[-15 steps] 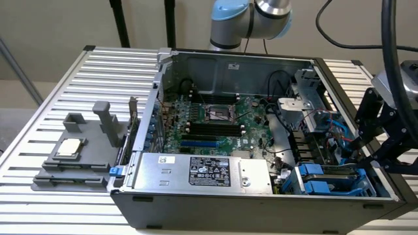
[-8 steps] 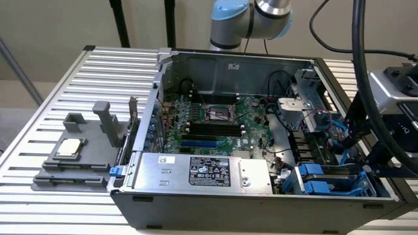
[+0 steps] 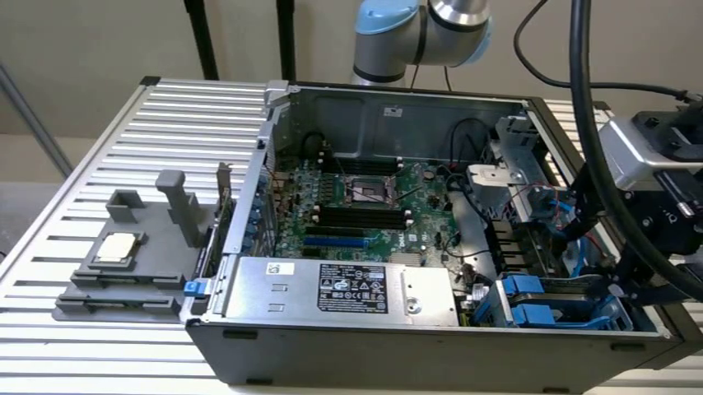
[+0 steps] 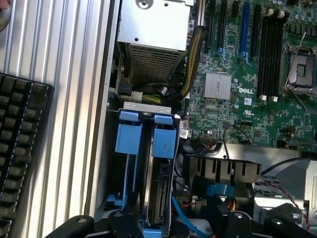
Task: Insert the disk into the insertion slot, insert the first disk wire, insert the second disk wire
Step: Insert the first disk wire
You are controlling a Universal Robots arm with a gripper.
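**Disk is in; the job now stands at the wire steps.**
In the open case (image 3: 363, 107), the slot (image 4: 147, 106) holds the disk (image 4: 158, 183) on edge in its blue carrier, fully home by the look of it. Your gripper (image 4: 173, 220) stands wide astride the disk's end, gripping nothing. Wires (image 4: 184, 218) lie just beside it. You can't tell whether either is plugged. Plugging one would likely call for a fine pinch and careful aim.

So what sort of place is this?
Probably a robotics lab test bench: an opened desktop computer, motherboard bare, sits on a slatted metal table, and a robot arm stands by it.
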